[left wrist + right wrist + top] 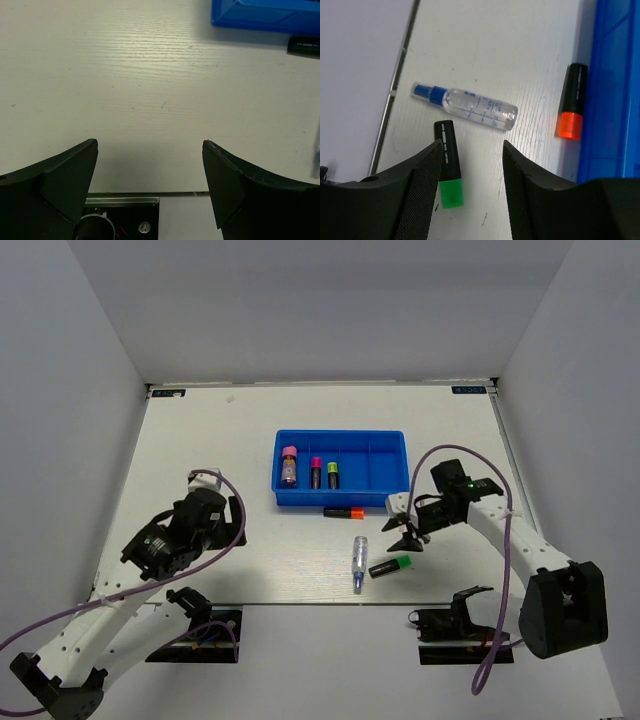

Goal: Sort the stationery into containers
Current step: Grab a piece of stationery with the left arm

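Observation:
The blue tray (395, 472) holds a pink-capped glue stick (289, 466), a pink-capped highlighter (316, 473) and a yellow-capped highlighter (333, 475). An orange-capped highlighter (343, 511) lies on the table just in front of the tray. It also shows in the right wrist view (571, 108). A clear blue-topped bottle (465, 106) and a green-capped highlighter (449, 170) lie nearer the front edge. My right gripper (471, 150) is open and empty above the table, its left finger beside the green highlighter. My left gripper (149, 147) is open and empty at the left.
The table's front edge (150, 193) runs just under the left fingers, with black mounts below it. The tray's near left corner (265, 15) shows at the top right of the left wrist view. White walls enclose the table.

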`<state>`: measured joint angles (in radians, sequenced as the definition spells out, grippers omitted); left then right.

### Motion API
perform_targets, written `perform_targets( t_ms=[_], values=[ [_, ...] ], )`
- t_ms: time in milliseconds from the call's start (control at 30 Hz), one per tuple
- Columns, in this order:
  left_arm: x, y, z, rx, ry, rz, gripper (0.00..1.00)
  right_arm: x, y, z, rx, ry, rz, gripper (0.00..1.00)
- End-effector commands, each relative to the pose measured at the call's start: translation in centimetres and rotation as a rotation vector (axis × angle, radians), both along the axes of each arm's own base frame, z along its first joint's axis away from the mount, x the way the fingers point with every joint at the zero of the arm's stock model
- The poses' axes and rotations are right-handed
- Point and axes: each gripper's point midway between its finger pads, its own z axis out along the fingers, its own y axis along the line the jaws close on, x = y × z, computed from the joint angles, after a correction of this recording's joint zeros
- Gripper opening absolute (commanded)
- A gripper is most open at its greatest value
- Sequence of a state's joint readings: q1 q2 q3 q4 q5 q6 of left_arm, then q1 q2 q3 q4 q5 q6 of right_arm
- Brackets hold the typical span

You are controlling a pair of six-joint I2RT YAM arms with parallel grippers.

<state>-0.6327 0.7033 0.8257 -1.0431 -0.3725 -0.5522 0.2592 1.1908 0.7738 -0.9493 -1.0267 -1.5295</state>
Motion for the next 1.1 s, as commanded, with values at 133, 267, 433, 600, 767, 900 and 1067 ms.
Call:
perform_targets(
  t_ms=[133,267,433,600,767,900,1067],
  values=[
    [0.4,0.5,-0.6,0.040,-0.033,-0.037,0.95,5.3,2.5,-0.5,-0.191,0.057,-0.347,0.55],
    [0.5,0.9,-1.1,0.057,-0.049,-0.036,0.97,5.5,4.1,-1.2,-0.214,0.109,-0.433,0.55],
    [0.5,1.1,-0.7,0.052,-0.078,-0.035,0.98,6.0,5.5,-3.1,-0.282,0.083,-0.430,0.58],
    [0.1,1.3,-0.7,0.039,-0.082,-0.029,0.98,7.3,5.8,-4.8,-0.326,-0.016,-0.445,0.59],
    [-0.2,1.5,-0.7,0.031,-0.090,-0.023,0.98,9.3,6.1,-5.0,-0.323,-0.112,-0.480,0.61],
    [-0.3,1.5,-0.9,0.028,-0.085,-0.023,0.98,10.0,6.2,-5.4,-0.326,-0.145,-0.490,0.38],
    [-0.4,1.4,-1.1,0.023,-0.080,-0.023,0.98,9.7,6.3,-6.0,-0.333,-0.145,-0.474,0.10]
  ],
)
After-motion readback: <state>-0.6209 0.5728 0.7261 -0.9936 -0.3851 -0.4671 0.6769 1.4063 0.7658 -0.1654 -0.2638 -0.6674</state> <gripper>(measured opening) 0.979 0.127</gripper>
